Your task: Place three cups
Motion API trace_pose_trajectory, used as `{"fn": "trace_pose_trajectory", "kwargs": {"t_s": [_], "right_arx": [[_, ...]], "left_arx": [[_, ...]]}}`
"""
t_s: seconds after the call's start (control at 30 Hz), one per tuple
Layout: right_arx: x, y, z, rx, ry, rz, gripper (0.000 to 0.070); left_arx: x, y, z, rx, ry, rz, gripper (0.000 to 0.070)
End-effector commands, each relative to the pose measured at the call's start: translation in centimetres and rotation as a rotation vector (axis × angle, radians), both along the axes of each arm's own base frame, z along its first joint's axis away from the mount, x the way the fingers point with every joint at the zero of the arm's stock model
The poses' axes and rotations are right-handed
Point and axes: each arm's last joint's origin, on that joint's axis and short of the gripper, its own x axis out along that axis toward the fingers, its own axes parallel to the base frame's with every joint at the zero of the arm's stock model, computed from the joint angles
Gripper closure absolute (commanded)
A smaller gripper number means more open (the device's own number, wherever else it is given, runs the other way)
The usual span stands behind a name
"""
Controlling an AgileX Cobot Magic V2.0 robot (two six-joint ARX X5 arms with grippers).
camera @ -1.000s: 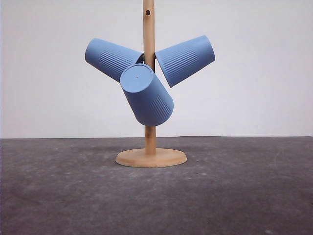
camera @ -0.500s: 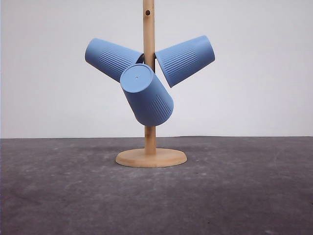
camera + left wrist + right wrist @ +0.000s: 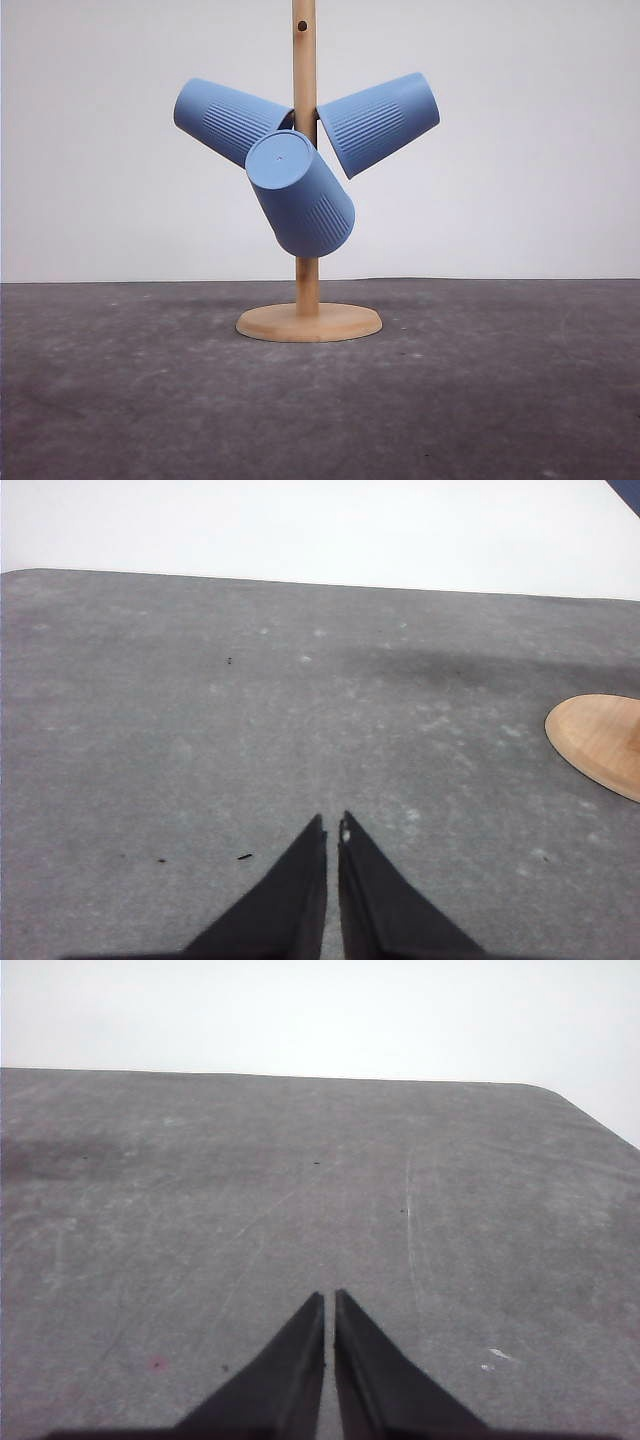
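Observation:
Three light-blue ribbed cups hang upside down on a wooden rack in the front view. One cup [image 3: 228,121] sticks out to the upper left, a second cup [image 3: 381,122] to the upper right, and the third cup [image 3: 299,193] points toward me, lower down. My left gripper [image 3: 331,826] is shut with nothing in it, low over the grey table, the rack's base [image 3: 600,742] off to one side. My right gripper [image 3: 329,1298] is likewise shut and holds nothing, over bare table.
The wooden rack has a tall pole [image 3: 304,60] and a round base [image 3: 309,322] standing mid-table on the dark grey surface [image 3: 500,400]. A white wall lies behind. The table's far edge and a rounded corner [image 3: 560,1095] appear in the right wrist view.

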Motion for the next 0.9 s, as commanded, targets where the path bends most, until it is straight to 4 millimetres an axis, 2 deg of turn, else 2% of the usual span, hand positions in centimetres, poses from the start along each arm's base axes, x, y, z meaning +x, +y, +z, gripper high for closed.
{"fn": "trace_pose_trajectory", "kwargs": {"t_s": [0.0,0.87], "right_arx": [[0.03,-0.02,0.0,0.012,-0.008,-0.004,0.0687],[0.04,-0.02,0.0,0.012,-0.008,-0.004,0.0687]], "left_arx": [[0.07,-0.01,-0.24,0.008,-0.004,-0.002,0.07],[0.07,-0.01,-0.25,0.008,-0.004,-0.002,0.07]]}}
